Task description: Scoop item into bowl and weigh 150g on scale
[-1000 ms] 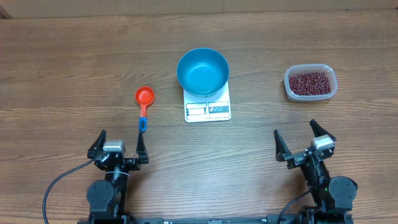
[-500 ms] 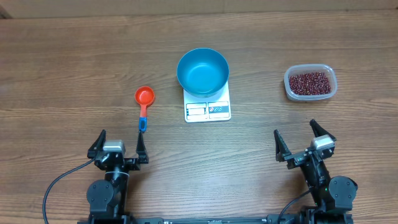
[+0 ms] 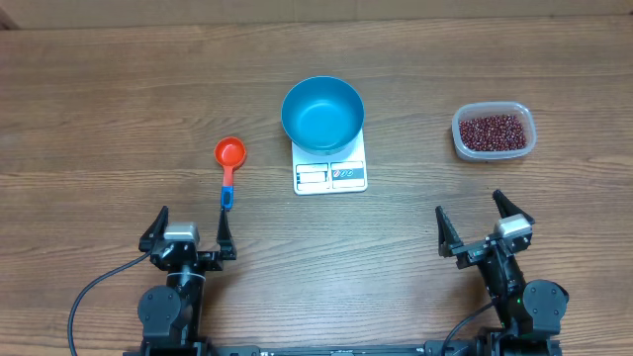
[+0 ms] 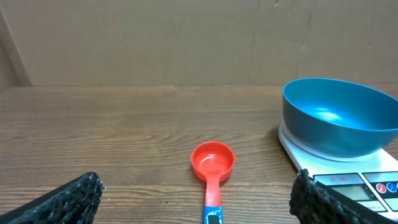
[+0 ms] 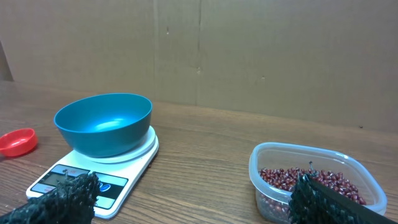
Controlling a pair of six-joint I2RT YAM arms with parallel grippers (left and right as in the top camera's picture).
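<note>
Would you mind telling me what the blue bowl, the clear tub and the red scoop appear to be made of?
The blue bowl looks like plastic or melamine: smooth, semi-gloss, soft highlights inside. The tub is clear plastic; the beans show through its walls. The red scoop is probably moulded plastic, glossy.

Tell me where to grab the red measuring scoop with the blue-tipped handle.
Grip the red plastic scoop by its narrow handle near the blue end, from above with the left gripper. It lies flat, cup up, handle pointing toward that arm.

Red scoop [image 3: 229, 153] with blue handle, clear plastic tub [image 3: 495, 156], wooden table [image 3: 99, 99]
</note>
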